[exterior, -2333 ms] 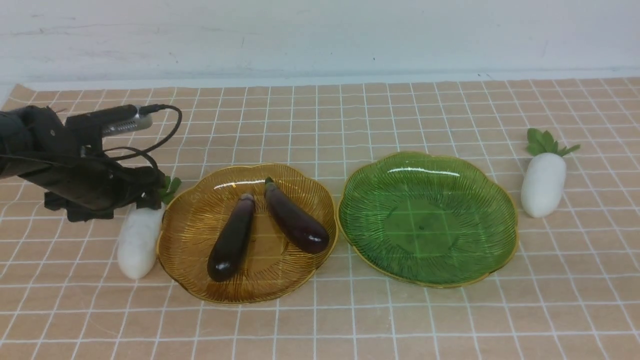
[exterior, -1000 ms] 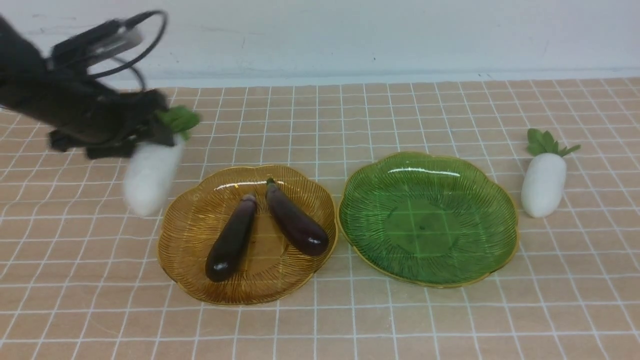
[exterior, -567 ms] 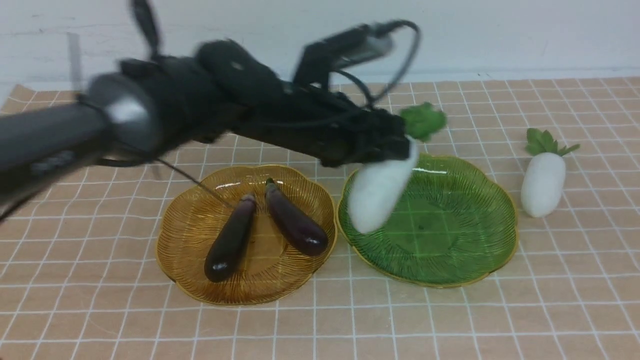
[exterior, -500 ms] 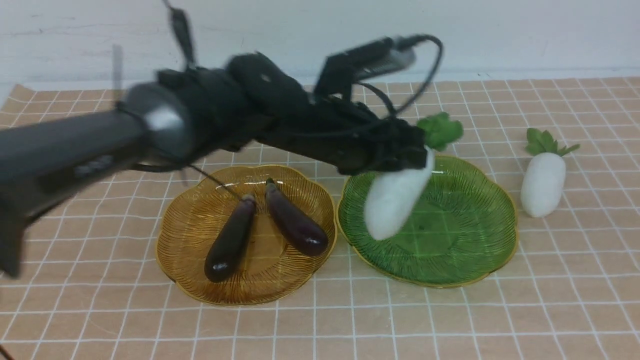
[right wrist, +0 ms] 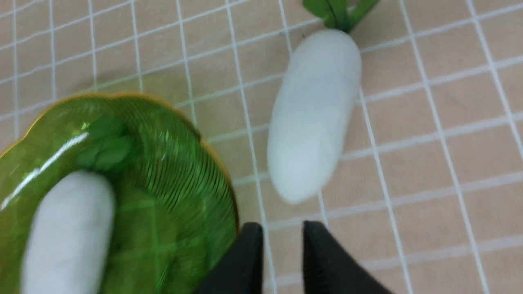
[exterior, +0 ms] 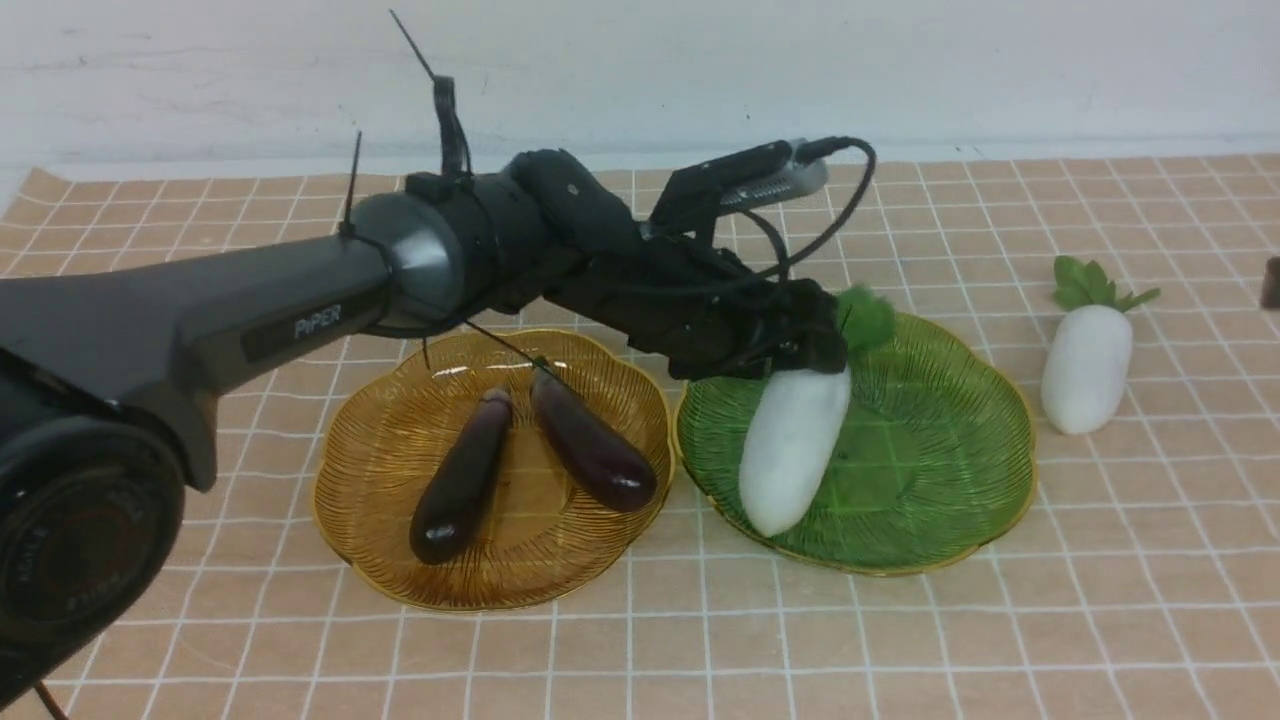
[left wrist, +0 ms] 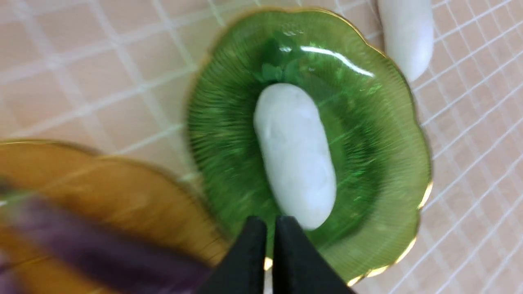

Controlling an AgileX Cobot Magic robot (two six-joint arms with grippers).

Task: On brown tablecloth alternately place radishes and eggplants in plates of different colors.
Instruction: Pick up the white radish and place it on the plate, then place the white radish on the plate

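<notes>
So the biggest thing here is the brown tablecloth point(exterior: 900, 640), with its white grid, which fills pretty much the whole scene. Next up is the left arm point(exterior: 250, 310), a big dark thing reaching in from the robot's left, crossing above the far edge of the amber plate point(exterior: 370, 480) and ending over the green plate point(exterior: 950, 440). The two plates sit side by side in the middle of the cloth, amber on the left and green on the right. Their rims are so close that it's hard to tell if they touch.

The first radish point(exterior: 795, 440) lies inside the green plate on the amber plate's side, with its leafy end away from the robot. The second radish point(exterior: 1087, 368) lies on the cloth just right of the green plate, clear of the rim, leaves pointing away from the robot.

Both eggplants are in the amber plate. The left eggplant point(exterior: 462, 478) and right eggplant point(exterior: 592, 450) have their stem ends close together at the far side and their fat ends splayed apart toward the robot.

The left gripper point(exterior: 818, 350) is empty above the first radish, and in its wrist view the fingers are pinched to a thin slit. The right gripper point(right wrist: 281, 224) hangs over bare cloth near the second radish's rounded end, with its fingers parted and nothing between them.
</notes>
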